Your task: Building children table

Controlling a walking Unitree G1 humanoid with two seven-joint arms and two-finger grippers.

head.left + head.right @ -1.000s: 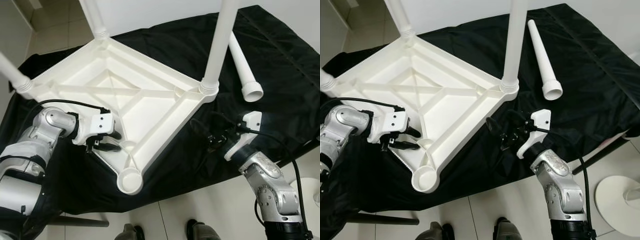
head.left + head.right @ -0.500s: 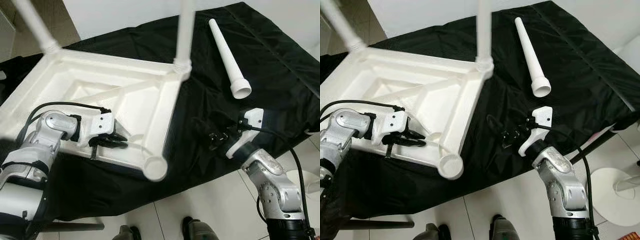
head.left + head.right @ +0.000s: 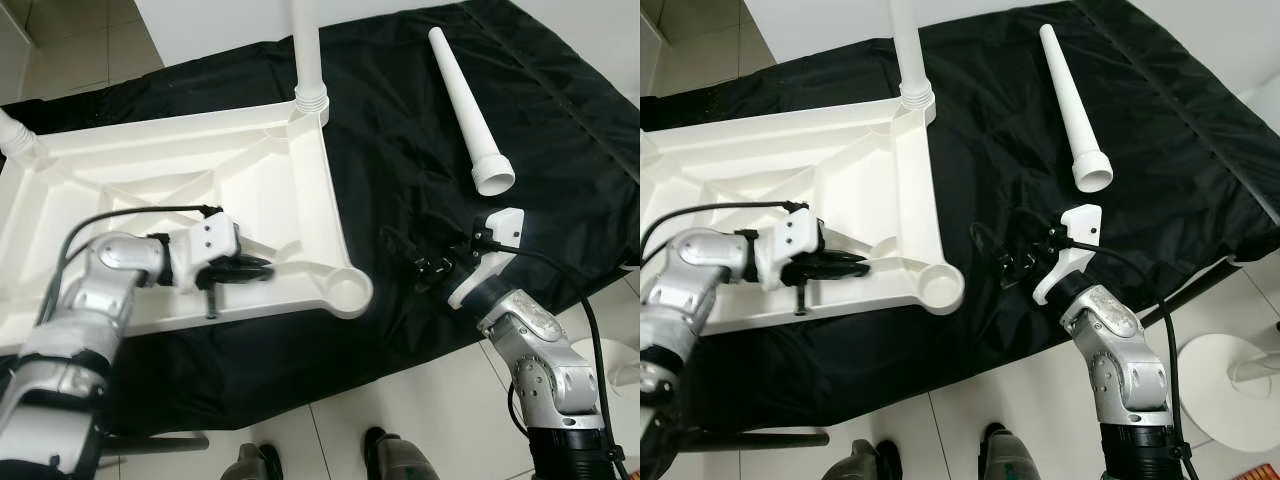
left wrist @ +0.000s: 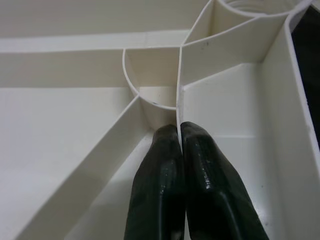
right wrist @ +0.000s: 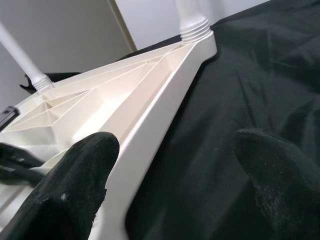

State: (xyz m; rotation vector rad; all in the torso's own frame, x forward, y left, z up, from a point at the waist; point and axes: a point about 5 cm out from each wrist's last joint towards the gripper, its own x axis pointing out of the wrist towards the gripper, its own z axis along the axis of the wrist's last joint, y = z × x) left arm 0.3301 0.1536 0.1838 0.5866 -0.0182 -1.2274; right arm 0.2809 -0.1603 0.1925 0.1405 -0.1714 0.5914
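Note:
A white plastic children's table lies upside down on a black cloth. One screwed-in leg stands at its far corner and another leg at the left. The near right corner has an empty leg socket. A loose white leg lies on the cloth at the right. My left gripper is shut on a thin rib of the underside, its fingertips pinching it beside the socket. My right gripper hovers open over the cloth just right of the socket corner, fingers wide apart.
The black cloth drapes over the work surface and falls off its front edge above a tiled floor. A white round base stands on the floor at the right. My feet show at the bottom.
The table has swung round on the cloth, held by my left gripper; its empty socket corner moved right, toward my right gripper. The camera view has also shifted.

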